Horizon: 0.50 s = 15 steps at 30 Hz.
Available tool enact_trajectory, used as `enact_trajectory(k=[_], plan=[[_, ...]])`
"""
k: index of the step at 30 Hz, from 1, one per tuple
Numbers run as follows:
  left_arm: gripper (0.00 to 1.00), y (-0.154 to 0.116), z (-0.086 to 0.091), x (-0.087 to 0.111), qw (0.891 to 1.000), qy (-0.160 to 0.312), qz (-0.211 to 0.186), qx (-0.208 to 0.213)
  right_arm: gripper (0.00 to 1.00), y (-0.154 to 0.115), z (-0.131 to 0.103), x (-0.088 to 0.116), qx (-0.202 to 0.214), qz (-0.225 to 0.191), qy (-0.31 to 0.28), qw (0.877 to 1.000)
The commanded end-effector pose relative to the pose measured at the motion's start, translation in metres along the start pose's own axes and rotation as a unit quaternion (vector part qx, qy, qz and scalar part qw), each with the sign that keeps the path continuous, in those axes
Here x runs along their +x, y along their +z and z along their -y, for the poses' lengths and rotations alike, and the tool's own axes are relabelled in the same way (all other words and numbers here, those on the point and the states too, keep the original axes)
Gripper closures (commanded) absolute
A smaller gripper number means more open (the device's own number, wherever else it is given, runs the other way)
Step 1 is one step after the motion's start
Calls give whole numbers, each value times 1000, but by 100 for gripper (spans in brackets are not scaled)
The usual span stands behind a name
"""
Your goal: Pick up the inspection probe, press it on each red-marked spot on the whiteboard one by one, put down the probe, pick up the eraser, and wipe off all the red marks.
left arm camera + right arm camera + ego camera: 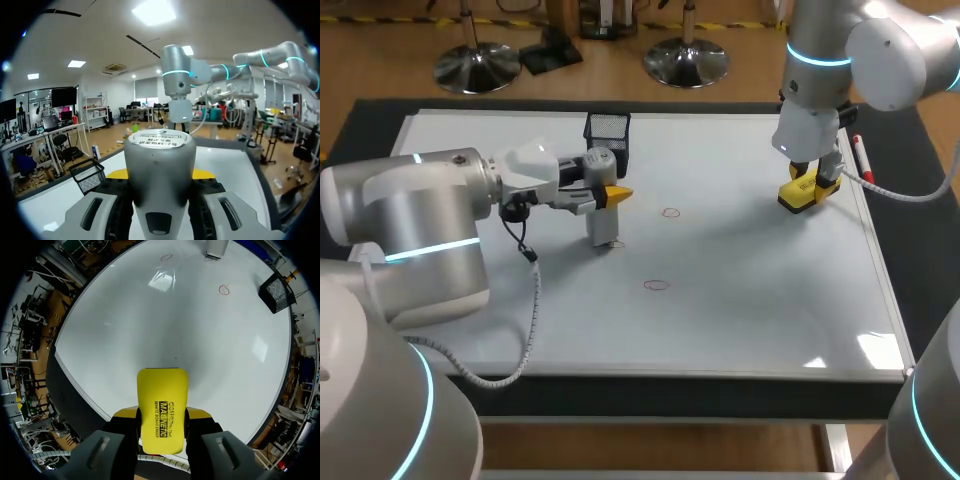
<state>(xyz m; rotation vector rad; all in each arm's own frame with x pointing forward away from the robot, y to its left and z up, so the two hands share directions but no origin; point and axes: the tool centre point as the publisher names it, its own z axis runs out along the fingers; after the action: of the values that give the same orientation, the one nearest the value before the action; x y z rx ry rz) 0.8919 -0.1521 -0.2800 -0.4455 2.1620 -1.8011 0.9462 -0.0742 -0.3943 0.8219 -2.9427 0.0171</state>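
At eleven o'clock from the glossy whiteboard's (750,310) centre the left gripper (605,196) clamps the upright grey cylindrical probe (601,218), the right gripper (809,190) at two o'clock clasps the yellow block eraser (798,196); tilting might smear red marks (671,212).

1. Light is bright and even, falling from overhead.
2. A white glare patch sits on the whiteboard (750,330) near its front corner on my right; my right wrist view shows two more.
3. My right gripper (808,190) and the eraser (162,405) cast a soft, faint shadow on the board.
4. The probe (602,215) throws a small shadow at its foot.
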Motion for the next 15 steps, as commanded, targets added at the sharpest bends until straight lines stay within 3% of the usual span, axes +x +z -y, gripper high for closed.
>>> enact_trajectory(k=[1,15], plan=[[100,-32,5,-2,1000,2,16,6,100,-1,1,0,1,-2,0,1000],[100,-119,8,-32,994,9,109,8,100,-1,1,0,1,-2,0,1000]])
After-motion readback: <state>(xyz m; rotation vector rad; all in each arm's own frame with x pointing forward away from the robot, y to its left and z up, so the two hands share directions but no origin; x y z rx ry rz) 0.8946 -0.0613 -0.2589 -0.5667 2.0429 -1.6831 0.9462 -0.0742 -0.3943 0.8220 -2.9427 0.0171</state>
